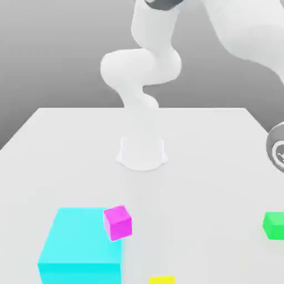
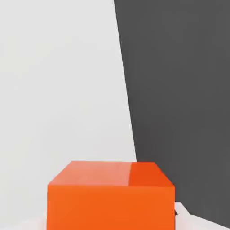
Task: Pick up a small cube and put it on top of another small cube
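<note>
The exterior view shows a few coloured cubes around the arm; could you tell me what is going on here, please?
A white Franka arm is working over a white table. Its hand camera looks closely at an orange-red cube near the table's edge; that cube is not seen in the exterior view. The magenta cube sits on a big cyan block, nothing on the cube, so stacking is not done. A green cube and a yellow cube lie apart.

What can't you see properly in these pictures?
- Yellow cube, exterior view: cut off by the bottom edge.
- Orange-red cube, hand view: its lower part is cut off; it does not appear in the exterior view.
- The jaws: neither view shows whether they are open or shut.
</note>
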